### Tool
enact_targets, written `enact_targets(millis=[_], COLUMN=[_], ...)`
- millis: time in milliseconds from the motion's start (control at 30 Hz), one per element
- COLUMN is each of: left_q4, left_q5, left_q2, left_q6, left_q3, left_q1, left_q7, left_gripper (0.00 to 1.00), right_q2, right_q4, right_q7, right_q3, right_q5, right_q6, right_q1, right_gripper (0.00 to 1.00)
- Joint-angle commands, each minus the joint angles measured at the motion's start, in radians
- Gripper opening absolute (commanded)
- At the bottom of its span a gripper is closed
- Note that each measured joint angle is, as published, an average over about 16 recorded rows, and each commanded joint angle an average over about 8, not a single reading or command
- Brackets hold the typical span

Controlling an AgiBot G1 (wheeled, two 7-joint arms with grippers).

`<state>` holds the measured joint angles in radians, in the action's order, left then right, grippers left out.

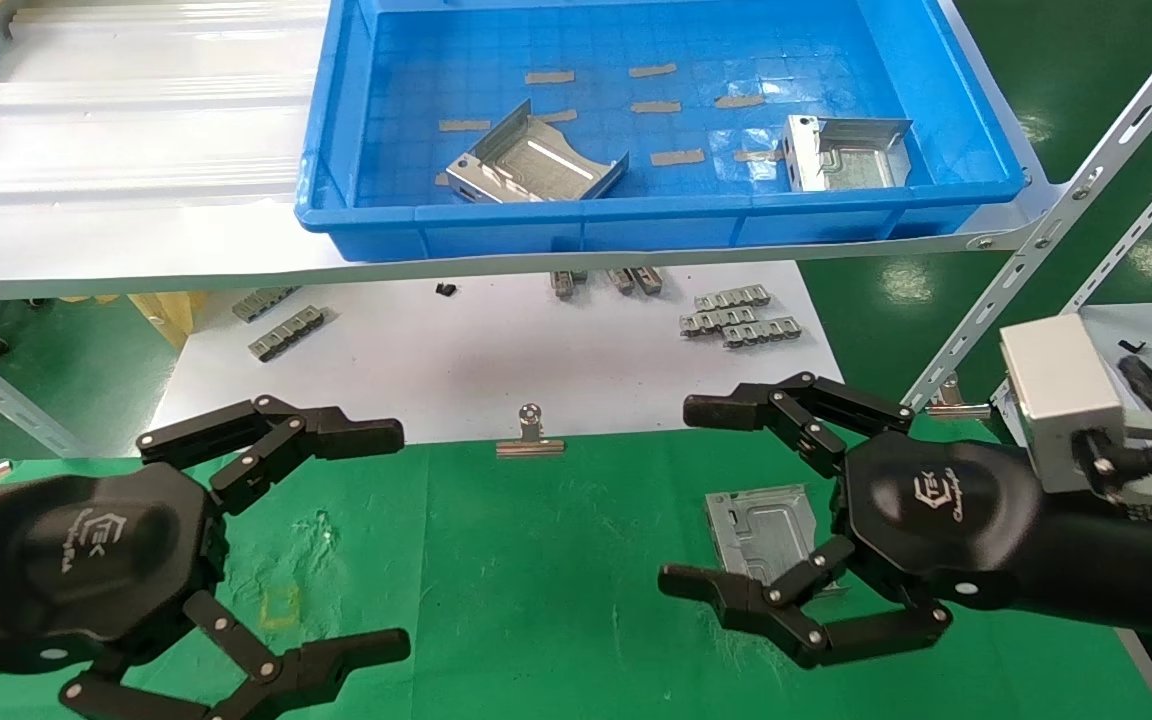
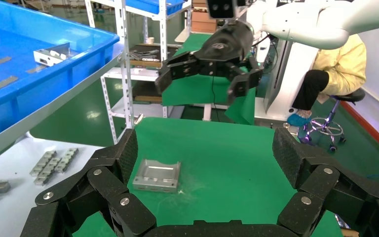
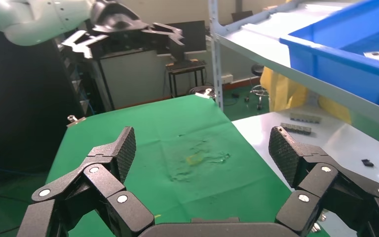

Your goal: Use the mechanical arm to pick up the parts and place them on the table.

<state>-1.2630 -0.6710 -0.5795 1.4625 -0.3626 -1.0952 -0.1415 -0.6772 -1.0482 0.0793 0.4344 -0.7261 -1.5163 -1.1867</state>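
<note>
A factory workshop — steel racking (image 2: 123, 74), blue parts bin (image 1: 636, 215).

Glossy green floor (image 2: 79, 121) is being lit from overhead; slotted white shelving uprights (image 2: 124, 64) are being reflected in it.

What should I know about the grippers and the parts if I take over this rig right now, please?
Left gripper: open, empty, above the green table on the robot's left.
Right gripper: open, empty, above the table beside the placed part.
Done: one part lies flat on the green cloth, partly behind the right gripper.
Left: two parts in the blue bin on the shelf, one near the middle, one at the right end. Both need moving to the table.
The small toothed strips on the white board are not part of the job.
</note>
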Motion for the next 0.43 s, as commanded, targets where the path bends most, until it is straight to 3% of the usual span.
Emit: enact_targets(millis=[33, 433], left_q4=[0.000, 0.000], left_q5=[0.000, 0.000], left_q2=[0.000, 0.000], left_q6=[0.000, 0.000], left_q3=[0.000, 0.000], left_q1=[0.000, 0.000], left_q7=[0.000, 0.000], left_gripper=[1.00, 1.00], right_q2=[0.011, 0.065], right_q4=[-0.041, -0.234], right_q7=[0.019, 0.107], right_q3=[-0.027, -0.153], right_q5=[-0.001, -0.004], right_q6=[0.004, 0.020], right_q1=[0.019, 0.111], right_gripper=[1.00, 1.00])
